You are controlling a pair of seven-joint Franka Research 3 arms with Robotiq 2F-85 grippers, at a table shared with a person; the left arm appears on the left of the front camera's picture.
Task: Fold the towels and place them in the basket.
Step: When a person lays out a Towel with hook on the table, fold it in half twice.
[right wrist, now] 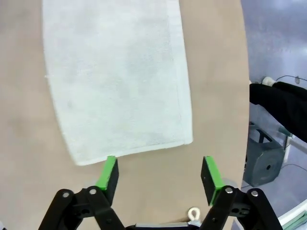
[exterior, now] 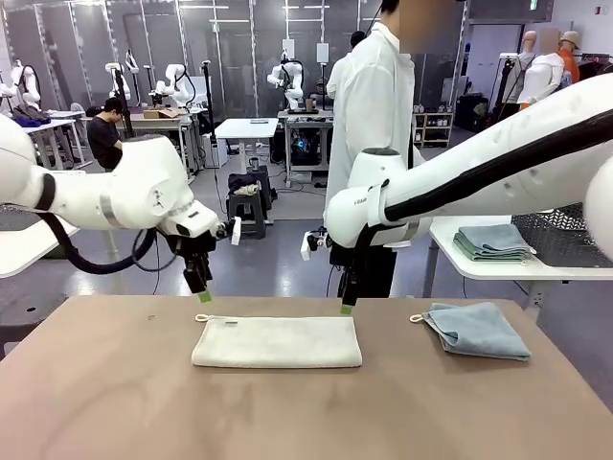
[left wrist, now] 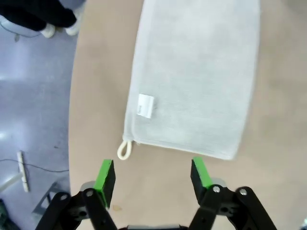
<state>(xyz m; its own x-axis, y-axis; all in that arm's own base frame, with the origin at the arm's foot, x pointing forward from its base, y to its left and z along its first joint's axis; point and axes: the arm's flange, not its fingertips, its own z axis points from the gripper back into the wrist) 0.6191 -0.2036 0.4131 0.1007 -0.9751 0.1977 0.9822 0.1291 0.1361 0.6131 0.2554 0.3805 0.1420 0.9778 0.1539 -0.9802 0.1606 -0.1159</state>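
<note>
My left claw (exterior: 204, 297) and right claw (exterior: 345, 309) are wide, empty. The towel (exterior: 277, 342) looks soft, floppy: pinch 9 and 3 o'clock ends.

Nothing here reads clearly. The cream towel (left wrist: 192, 72) has a small white sewn label (left wrist: 146, 106) just by its loop corner, and there is dark print on it, but it is too fine to make out. On the white joint of the right arm (exterior: 498, 163) sits a small dark mark (exterior: 362, 201), too blurred to give any letters. Far back, two white sheets (exterior: 287, 48) hang on a post, and no writing can be made out on them.
</note>
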